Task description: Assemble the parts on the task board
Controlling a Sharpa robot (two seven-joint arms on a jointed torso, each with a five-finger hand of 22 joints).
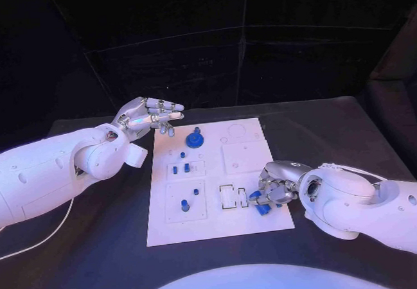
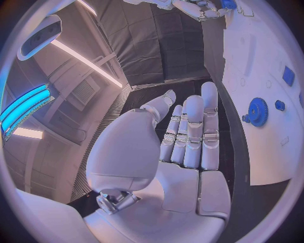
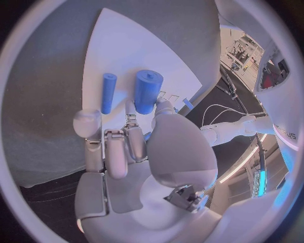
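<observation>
While the task board (image 1: pixel 258 222) lies mid-table, long side running near to far, it carries approx. 7 small blue parts in head view: one gear (image 1: pixel 195 140) at its far end, a few pegs (image 1: pixel 182 169) mid-board left, two more (image 1: pixel 184 205) nearer, plus a cylinder (image 1: pixel 263 209) at the near right edge. Right wrist view shows 2 blue cylinders side by side, one thin (image 3: pixel 108 93), one thick (image 3: pixel 147 90).

Left hand (image 1: pixel 149 117) hovers off the board's far left corner, arm coming in low, fingers straight and close together, holding nothing, touching nothing.

Right hand (image 1: pixel 275 192) sits at the board's near right edge, fingers curled down; fingertips (image 3: pixel 129 108) meet the thick cylinder, but can't tell if actually gripped.
</observation>
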